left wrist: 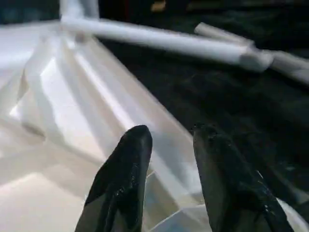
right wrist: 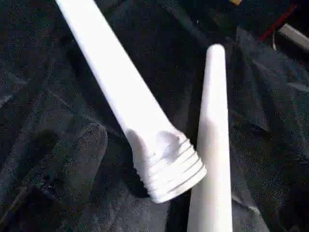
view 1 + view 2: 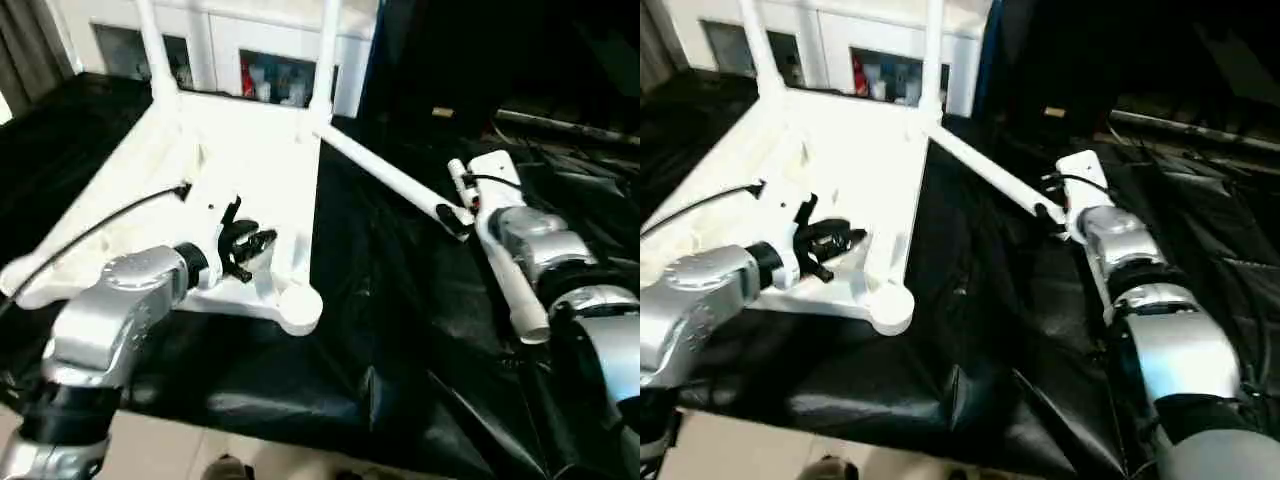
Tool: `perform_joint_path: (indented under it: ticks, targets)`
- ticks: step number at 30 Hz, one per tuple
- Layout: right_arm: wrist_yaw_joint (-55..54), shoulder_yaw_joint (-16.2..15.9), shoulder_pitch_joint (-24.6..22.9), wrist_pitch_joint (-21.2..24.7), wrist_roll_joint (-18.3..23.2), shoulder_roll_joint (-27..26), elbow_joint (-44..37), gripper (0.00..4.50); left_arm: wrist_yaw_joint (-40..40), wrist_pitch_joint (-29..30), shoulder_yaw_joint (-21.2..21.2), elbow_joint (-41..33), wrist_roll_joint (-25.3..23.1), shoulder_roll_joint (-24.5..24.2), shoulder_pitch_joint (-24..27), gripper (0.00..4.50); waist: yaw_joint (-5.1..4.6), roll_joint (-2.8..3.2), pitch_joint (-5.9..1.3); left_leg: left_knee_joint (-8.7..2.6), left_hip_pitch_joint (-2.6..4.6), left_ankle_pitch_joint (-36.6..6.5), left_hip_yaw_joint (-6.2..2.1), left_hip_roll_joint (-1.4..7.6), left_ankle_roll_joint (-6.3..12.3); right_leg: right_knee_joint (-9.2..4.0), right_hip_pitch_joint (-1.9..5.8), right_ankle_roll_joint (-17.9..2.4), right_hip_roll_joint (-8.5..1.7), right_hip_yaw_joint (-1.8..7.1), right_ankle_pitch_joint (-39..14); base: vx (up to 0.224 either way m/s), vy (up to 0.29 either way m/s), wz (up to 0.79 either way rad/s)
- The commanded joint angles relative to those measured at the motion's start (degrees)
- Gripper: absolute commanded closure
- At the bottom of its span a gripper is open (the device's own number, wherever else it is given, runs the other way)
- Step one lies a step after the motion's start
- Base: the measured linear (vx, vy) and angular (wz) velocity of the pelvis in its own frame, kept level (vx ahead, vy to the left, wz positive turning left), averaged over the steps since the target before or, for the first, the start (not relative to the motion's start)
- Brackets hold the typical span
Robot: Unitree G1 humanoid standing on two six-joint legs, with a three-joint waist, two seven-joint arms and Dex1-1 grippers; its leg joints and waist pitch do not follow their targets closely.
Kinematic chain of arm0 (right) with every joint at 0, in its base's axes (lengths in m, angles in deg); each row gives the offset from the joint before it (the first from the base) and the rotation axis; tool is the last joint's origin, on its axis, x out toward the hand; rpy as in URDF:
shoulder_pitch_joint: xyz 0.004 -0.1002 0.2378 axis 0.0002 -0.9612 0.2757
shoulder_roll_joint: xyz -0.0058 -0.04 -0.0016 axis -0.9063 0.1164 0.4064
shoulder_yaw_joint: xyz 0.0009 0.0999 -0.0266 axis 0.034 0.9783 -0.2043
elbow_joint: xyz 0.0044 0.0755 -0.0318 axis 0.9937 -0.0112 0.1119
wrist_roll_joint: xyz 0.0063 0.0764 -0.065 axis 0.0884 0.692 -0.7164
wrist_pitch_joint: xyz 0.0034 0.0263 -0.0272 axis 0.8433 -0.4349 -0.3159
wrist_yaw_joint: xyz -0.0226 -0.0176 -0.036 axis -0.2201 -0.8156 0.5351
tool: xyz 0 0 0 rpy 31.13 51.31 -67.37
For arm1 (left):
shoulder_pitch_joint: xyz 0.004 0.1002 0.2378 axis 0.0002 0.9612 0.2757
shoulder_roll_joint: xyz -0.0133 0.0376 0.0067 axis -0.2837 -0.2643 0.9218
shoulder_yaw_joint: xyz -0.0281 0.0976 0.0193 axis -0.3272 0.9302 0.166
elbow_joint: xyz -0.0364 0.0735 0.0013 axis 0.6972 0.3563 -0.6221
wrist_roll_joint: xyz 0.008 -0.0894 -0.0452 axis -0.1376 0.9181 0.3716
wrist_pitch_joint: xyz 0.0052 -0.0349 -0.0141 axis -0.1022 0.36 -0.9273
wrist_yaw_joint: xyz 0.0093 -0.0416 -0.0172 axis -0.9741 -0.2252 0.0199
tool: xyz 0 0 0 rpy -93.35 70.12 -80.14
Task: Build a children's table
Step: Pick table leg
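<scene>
Lying upside down beneath the narrowly parted, empty left pincer point(image 3: 262, 243): ribbed white plastic tabletop point(image 3: 250, 160). Wide-open right pincer point(image 3: 458, 222) flanks a smooth cylindrical leg point(image 2: 120, 92) with threaded end.

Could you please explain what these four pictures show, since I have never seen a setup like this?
This is a two-armed humanoid robot building a small table. Two pictures come from cameras in its head, looking down over its silver forearms; the other two come from cameras on its wrists. On the black sheet lies the white tabletop, upside down, with two legs already standing in the far corners. The left pincer hovers over its near edge, part open, holding nothing. The right pincer is open beside a loose leg whose threaded end shows; another leg lies beside the right arm.
</scene>
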Motion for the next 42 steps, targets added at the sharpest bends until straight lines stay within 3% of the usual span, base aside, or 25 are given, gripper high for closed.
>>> perform_joint_path:
  ticks: [1,2,3,4,5,7,8,10,11,12,14,15,16,17,19,20,21,24,30,32,34,42]
  targets:
    - [0.8,1.3,1.8,0.2,0.4,1.0,1.1,0.03,1.9,0.0,-1.1,-5.0,1.9,-1.2,1.2,2.77,-0.40,0.63,-1.97,-4.63,0.95,-18.1,-1.13,2.54,-0.70,-4.90,1.65,-7.3,-4.43,2.96,-23.3,0.000,0.000,0.00]
    - [0.4,1.6,2.1,0.3,0.4,1.3,1.4,0.03,2.4,1.3,-2.0,-7.9,3.1,-2.1,1.9,2.77,-0.43,0.47,-1.62,-4.74,0.98,-17.9,-1.17,2.53,-0.63,-4.96,1.60,-7.4,-4.45,2.96,-23.2,0.000,0.000,0.00]
    - [-0.2,1.7,2.4,0.1,0.2,1.4,1.6,0.03,2.7,2.9,-3.1,-10.2,4.2,-2.9,2.3,2.77,-0.25,0.67,-1.04,-4.67,0.71,-16.5,-1.21,2.44,-0.52,-4.64,1.59,-8.0,-4.57,3.09,-21.2,0.000,0.000,0.00]
    - [-0.5,1.7,2.5,0.0,0.0,1.5,1.7,0.03,2.7,4.2,-3.8,-11.8,5.0,-3.6,2.5,2.77,-0.07,0.80,-0.43,-4.52,0.28,-12.7,-1.14,2.32,-0.06,-4.15,1.51,-9.1,-4.56,3.19,-16.2,0.000,0.000,0.00]
    - [-0.5,1.7,2.5,0.0,0.0,1.5,1.7,0.03,2.7,4.2,-3.8,-11.8,5.0,-3.6,2.5,2.77,-0.12,0.77,-0.34,-4.42,0.28,-11.7,-0.97,2.33,0.27,-4.04,1.46,-9.7,-4.33,3.22,-14.4,0.000,0.000,0.00]
    - [-0.9,1.8,2.8,-0.5,-0.4,1.6,1.8,0.03,3.0,6.9,-5.7,-15.4,6.4,-5.5,3.0,2.77,-0.04,0.68,0.93,-4.36,0.35,-10.2,-0.93,2.29,1.06,-3.83,1.46,-10.6,-4.54,3.31,-13.0,0.000,0.000,0.00]
    - [-0.8,2.1,3.0,-0.3,-0.2,1.5,1.9,0.03,3.1,7.8,-6.4,-16.3,6.9,-6.2,3.1,2.77,-0.02,0.59,1.00,-4.26,0.30,-8.9,-0.90,2.21,1.43,-3.73,1.54,-10.9,-4.49,3.27,-11.9,0.000,0.000,0.00]
    - [-0.7,2.7,3.4,-0.1,0.1,1.4,2.1,0.03,3.4,10.3,-8.4,-18.7,8.4,-8.0,3.3,2.77,0.22,0.68,1.95,-3.96,-0.20,-2.0,-0.80,2.13,3.32,-2.66,1.55,-13.1,-4.23,3.29,-2.6,0.000,0.000,0.00]
    - [-0.1,2.9,3.7,0.1,-0.1,1.3,2.2,0.03,3.9,11.9,-9.8,-20.3,9.5,-9.6,3.4,2.77,0.19,0.96,2.61,-3.92,-0.16,-2.0,-0.74,2.11,3.89,-2.58,1.41,-14.2,-4.16,3.30,-1.5,0.000,0.000,0.00]
    - [-0.1,2.9,3.7,0.1,-0.1,1.3,2.2,0.03,3.9,11.9,-9.8,-20.3,9.5,-9.6,3.4,2.77,0.19,0.96,2.61,-3.92,-0.16,-2.0,-0.74,2.11,3.89,-2.58,1.41,-14.2,-4.16,3.30,-1.5,0.000,0.000,0.00]
    - [0.6,3.0,4.0,0.5,-0.2,1.2,2.4,0.03,4.0,12.9,-10.6,-21.2,10.3,-10.7,3.5,2.77,0.13,0.85,3.88,-3.97,-0.16,-1.5,-0.67,2.30,4.62,-2.54,1.58,-15.6,-4.50,3.47,-0.8,0.000,0.000,0.00]
    - [1.1,3.1,4.1,0.7,-0.1,1.3,2.4,0.03,3.8,13.8,-11.1,-22.2,10.8,-10.9,3.7,2.77,0.26,1.41,4.02,-3.96,-0.03,-1.5,-0.72,2.37,4.58,-2.44,1.50,-15.8,-4.60,3.53,-0.7,0.000,0.000,0.00]
    - [2.8,2.8,4.7,1.3,-0.4,1.9,2.4,0.03,3.4,15.7,-11.7,-23.7,12.2,-10.9,3.1,2.77,-0.09,0.89,4.14,-3.97,0.04,-1.3,-0.60,2.49,4.53,-2.39,1.71,-16.5,-4.60,3.53,-0.3,0.000,0.000,0.00]
    - [2.9,2.8,4.7,1.4,-0.4,1.9,2.4,0.03,3.4,15.8,-11.7,-23.8,12.3,-10.9,3.1,2.77,-0.05,0.99,4.39,-3.99,0.03,-1.3,-0.65,2.55,4.53,-2.39,1.69,-16.7,-4.63,3.52,-0.5,0.000,0.000,0.00]
    - [5.5,2.1,5.3,1.4,-0.7,2.3,2.3,0.03,3.5,16.4,-12.1,-24.4,13.6,-10.5,2.7,2.77,-0.25,0.50,4.88,-4.09,0.08,-2.2,-0.47,2.58,4.54,-2.68,1.84,-16.8,-4.93,3.73,-2.7,0.000,0.000,0.00]
    - [7.5,1.7,5.6,1.4,-1.0,2.5,2.1,0.03,3.5,16.4,-12.1,-24.6,13.8,-10.5,2.8,2.77,-0.37,0.24,4.83,-4.12,0.12,-2.5,-0.42,2.58,4.48,-2.81,1.93,-16.7,-4.93,3.74,-3.6,0.000,0.000,0.00]
    - [10.7,0.9,6.1,1.1,-1.8,3.0,1.9,0.03,3.1,16.7,-12.0,-24.8,13.9,-10.6,2.7,2.77,-0.41,0.43,4.99,-4.18,0.19,-3.5,-0.50,2.68,4.19,-3.01,1.93,-16.4,-5.13,3.78,-5.6,0.000,0.000,0.00]
    - [13.5,0.2,6.5,0.6,-2.6,3.5,1.6,0.03,2.6,16.7,-12.0,-24.7,14.1,-10.2,2.7,2.77,-0.73,0.29,4.96,-4.11,0.23,-2.3,-0.47,2.79,4.18,-2.87,2.01,-16.4,-5.15,3.85,-5.2,0.000,0.000,0.00]
    - [17.0,-1.0,6.0,0.9,-3.6,3.6,1.3,0.19,2.1,16.0,-10.6,-24.0,13.6,-9.8,2.7,2.77,-1.30,0.68,4.52,-3.84,0.32,-0.3,-0.46,2.88,5.19,-2.54,2.23,-18.6,-5.23,3.88,-2.2,0.000,0.000,0.00]
    - [17.3,-1.4,5.5,1.1,-3.9,3.7,1.4,0.19,2.0,16.0,-10.2,-23.9,13.7,-9.8,2.5,2.77,-1.37,0.51,4.53,-3.86,0.41,-0.9,-0.41,2.89,5.23,-2.64,2.26,-18.9,-5.27,3.91,-3.1,0.000,0.000,0.00]
    - [18.1,-1.1,5.1,1.2,-4.0,3.7,1.5,0.54,1.9,15.8,-9.8,-23.5,13.9,-10.0,2.2,2.77,-1.38,0.57,4.41,-3.83,0.48,-1.0,-0.41,2.93,4.99,-2.59,2.28,-19.0,-5.28,3.92,-3.4,0.000,0.000,0.00]
    - [19.3,-0.6,5.2,1.6,-3.4,3.3,1.3,1.11,1.4,15.2,-8.5,-22.4,13.4,-9.2,1.5,2.77,-1.43,0.63,3.42,-3.39,0.51,1.5,-0.33,2.88,6.03,-2.00,2.54,-20.2,-5.12,3.89,0.5,0.000,0.000,0.00]
